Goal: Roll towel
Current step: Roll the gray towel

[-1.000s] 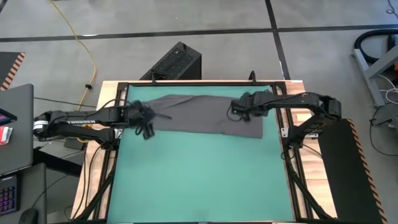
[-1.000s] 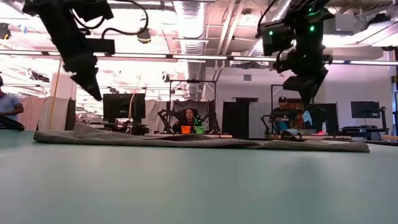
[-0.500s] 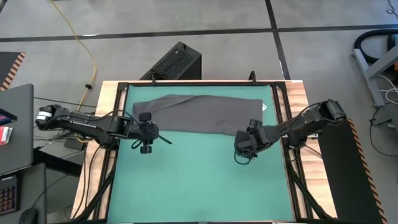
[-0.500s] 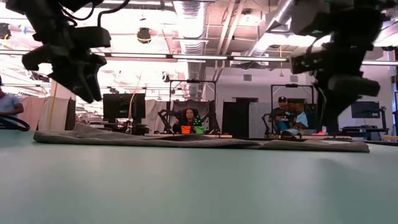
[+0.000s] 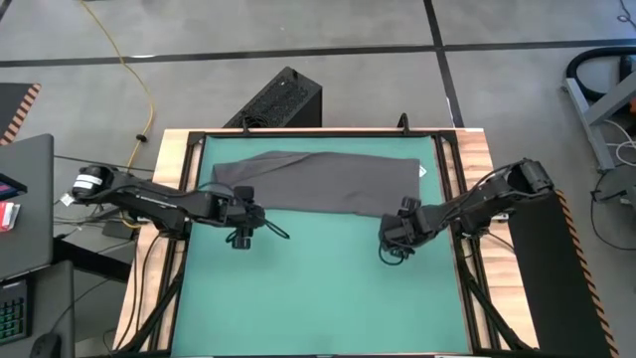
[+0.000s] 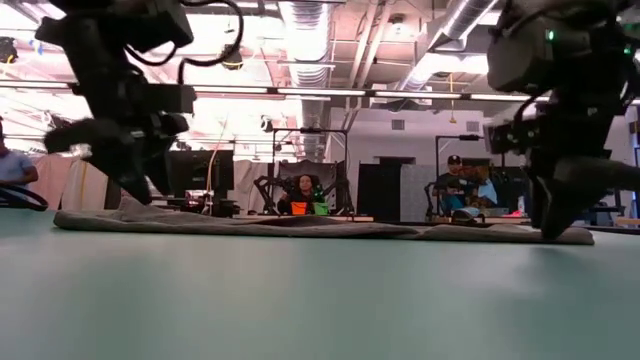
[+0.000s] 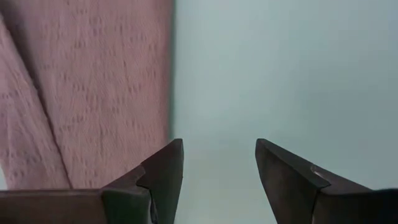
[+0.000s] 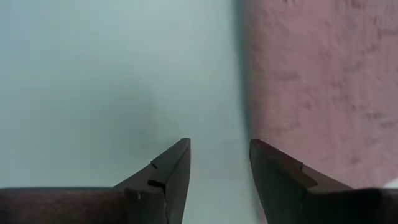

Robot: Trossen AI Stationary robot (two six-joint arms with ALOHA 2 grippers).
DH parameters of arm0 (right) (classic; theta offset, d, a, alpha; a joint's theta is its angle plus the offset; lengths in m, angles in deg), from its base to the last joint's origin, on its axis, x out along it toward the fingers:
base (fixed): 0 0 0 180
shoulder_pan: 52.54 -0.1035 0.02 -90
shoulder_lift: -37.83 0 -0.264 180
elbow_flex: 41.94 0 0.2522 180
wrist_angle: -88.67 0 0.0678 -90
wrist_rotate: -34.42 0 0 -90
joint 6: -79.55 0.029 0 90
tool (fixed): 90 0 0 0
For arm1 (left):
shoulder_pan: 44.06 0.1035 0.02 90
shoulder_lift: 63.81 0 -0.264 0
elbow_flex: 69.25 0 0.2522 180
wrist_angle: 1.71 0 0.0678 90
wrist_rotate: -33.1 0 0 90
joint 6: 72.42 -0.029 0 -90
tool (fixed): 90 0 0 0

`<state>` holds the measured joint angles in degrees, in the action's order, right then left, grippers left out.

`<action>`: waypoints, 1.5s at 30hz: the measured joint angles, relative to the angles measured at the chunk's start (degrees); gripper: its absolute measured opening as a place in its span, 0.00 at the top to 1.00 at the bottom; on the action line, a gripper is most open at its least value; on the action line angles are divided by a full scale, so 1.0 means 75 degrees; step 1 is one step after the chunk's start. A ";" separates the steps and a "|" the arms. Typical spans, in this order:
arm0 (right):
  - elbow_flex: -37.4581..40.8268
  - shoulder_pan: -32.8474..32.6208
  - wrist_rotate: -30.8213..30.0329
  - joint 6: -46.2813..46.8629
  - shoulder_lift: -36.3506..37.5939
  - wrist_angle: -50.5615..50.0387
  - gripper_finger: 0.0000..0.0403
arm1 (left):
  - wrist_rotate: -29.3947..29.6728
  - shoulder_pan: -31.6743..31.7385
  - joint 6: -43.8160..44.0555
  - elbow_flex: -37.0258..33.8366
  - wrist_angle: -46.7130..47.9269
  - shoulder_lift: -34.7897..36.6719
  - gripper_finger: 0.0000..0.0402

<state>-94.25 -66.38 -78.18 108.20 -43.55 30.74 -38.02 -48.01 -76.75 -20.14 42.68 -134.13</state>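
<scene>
Towel (image 5: 318, 182): dark grey, spread flat and unrolled along the far part of the green counter (image 5: 318, 288), small white tag at its right end. Left gripper (image 5: 241, 214) low over the counter, towel's near edge just beside its jaws; jaws parted, empty. Right gripper (image 5: 396, 235) likewise at the near right corner, jaws parted, holding nothing.

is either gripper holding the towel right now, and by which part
Nothing is held. The left gripper and right gripper are both open over the green mat, beside the near edge of the towel.
</scene>
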 joint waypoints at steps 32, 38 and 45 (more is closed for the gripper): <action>0.0344 0.0486 -0.0202 0.0927 -0.0012 -0.0159 0.98 | 0.0452 0.1721 -0.0257 -0.0003 -0.0521 -0.1603 1.00; 0.0068 0.0026 -0.0203 0.1541 -0.0012 -0.0893 0.99 | 0.0726 0.1558 0.0085 -0.0003 -0.0287 -0.1580 1.00; -0.0317 -0.0733 -0.0330 0.2197 -0.0012 -0.1331 0.99 | 0.0757 0.1049 0.0747 -0.0003 0.0339 -0.1577 1.00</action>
<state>-96.63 -71.88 -80.65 124.68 -43.64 20.76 -32.34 -40.14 -71.15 -20.16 45.22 -145.95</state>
